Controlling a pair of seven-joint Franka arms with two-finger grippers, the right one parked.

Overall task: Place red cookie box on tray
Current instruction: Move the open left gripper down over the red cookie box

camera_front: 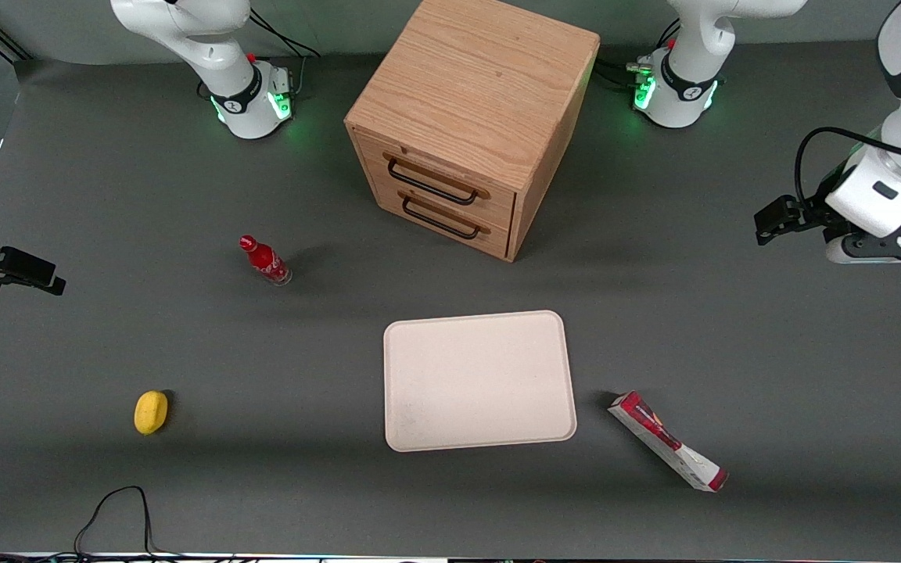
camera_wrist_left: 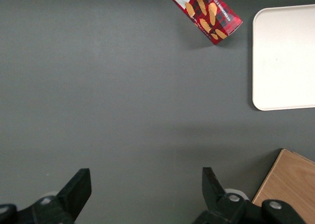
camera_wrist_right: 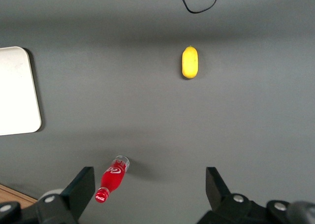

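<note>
Though slim, red cookie box (camera_front: 668,441) tartan-printed

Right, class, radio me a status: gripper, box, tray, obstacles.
Left gripper open, empty, high over bare table. Long red cookie box lying beside flat cream tray, not on it. Nothing between them.

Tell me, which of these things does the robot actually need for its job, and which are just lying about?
Needed: red cookie box, lying on the table beside the tray; the open gripper, empty, above bare table.

Lying about: wooden drawer cabinet, soda bottle, yellow lemon-like thing.
</note>
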